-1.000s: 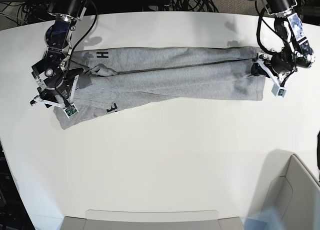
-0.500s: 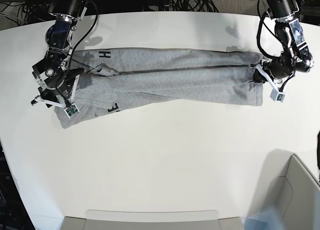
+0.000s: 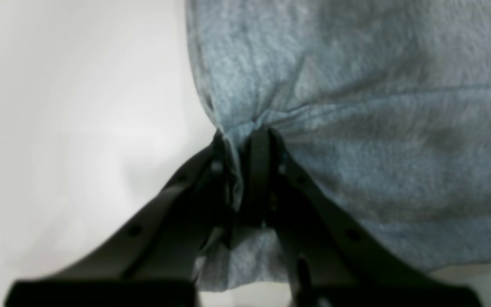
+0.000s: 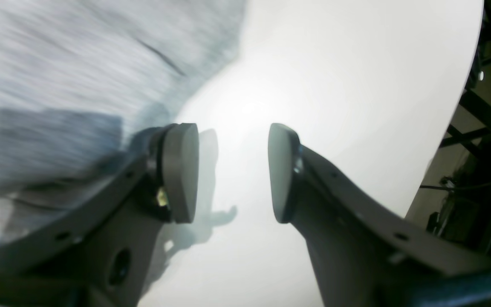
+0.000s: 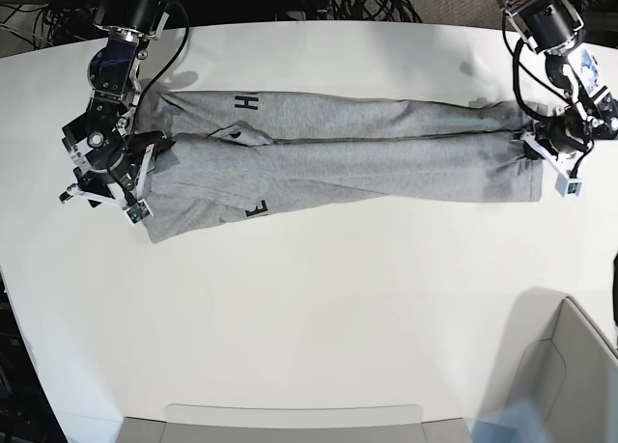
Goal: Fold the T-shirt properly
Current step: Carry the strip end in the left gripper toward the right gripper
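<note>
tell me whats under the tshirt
The T-shirt lies folded lengthwise on the white table, lower layers showing dark letters. The left gripper pinches its edge. Anything beneath the cloth is hidden.

Left pincer clamped — right pincer agape.

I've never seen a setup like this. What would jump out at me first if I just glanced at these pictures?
Most likely the T-shirt, a long grey band stretched across the far half of the white table. Next, the two arms at its ends: the left gripper is pinched shut on the fabric at the base view's right end, while the right gripper at the other end stands open with only bare table between its pads. Dark letters show near that end.
</note>
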`<move>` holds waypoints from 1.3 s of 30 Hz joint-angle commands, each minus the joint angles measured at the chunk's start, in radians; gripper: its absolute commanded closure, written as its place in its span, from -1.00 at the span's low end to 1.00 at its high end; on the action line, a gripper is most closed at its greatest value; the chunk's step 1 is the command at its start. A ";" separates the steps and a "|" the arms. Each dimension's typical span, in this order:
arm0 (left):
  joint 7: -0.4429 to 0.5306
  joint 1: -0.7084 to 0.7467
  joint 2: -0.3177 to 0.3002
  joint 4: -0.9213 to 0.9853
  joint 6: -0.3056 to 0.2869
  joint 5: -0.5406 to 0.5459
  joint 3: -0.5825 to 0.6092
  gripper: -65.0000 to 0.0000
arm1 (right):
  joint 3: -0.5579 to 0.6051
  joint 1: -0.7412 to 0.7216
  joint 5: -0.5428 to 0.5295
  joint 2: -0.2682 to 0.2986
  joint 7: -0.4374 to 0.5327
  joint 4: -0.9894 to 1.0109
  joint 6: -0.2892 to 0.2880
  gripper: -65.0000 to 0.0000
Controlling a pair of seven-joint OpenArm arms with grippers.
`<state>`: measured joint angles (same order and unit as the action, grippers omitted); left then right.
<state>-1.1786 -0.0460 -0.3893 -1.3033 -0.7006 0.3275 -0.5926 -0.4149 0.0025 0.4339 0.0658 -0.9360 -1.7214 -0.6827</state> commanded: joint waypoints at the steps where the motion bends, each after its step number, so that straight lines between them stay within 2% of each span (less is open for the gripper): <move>1: -0.019 -0.018 -0.021 -0.009 0.002 -0.015 -0.007 1.00 | 0.000 -0.017 0.001 0.009 0.008 -0.016 -0.015 0.17; 7: -0.085 -0.062 -0.050 -0.029 0.002 -0.015 -0.010 1.00 | 0.000 -0.025 0.001 0.009 0.008 -0.016 -0.015 0.17; 12: -0.146 -0.048 -0.044 -0.249 0.002 -0.015 -0.010 1.00 | 0.000 -0.025 0.001 0.009 0.008 -0.015 -0.015 0.17; 15: -0.218 -0.047 0.006 -0.378 0.002 -0.015 -0.008 1.00 | 0.000 -0.025 -0.002 0.009 0.008 -0.015 -0.015 0.17; 19: -0.218 -0.018 0.089 -0.496 0.002 -0.015 0.018 1.00 | 0.000 -0.031 -0.002 0.009 0.008 -0.013 -0.015 0.17; 24: -0.218 0.016 0.165 -0.549 0.002 -0.015 0.139 1.00 | 0.000 -0.037 -0.002 0.009 0.008 -0.013 -0.015 0.17; 30: -0.218 0.057 0.270 -0.683 0.002 -0.015 0.178 1.00 | 0.000 -0.034 -0.002 0.009 0.008 -0.013 -0.015 0.17; 39: -0.218 0.061 0.335 -0.686 0.002 -0.014 0.425 1.00 | 0.000 -0.032 -0.002 0.009 0.008 -0.012 -0.015 0.17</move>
<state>-1.4090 0.0303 -0.0494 -1.9678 -0.6971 0.3107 -0.1654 -0.4149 -0.0135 0.4339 0.0662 -0.9363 -1.7187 -0.6823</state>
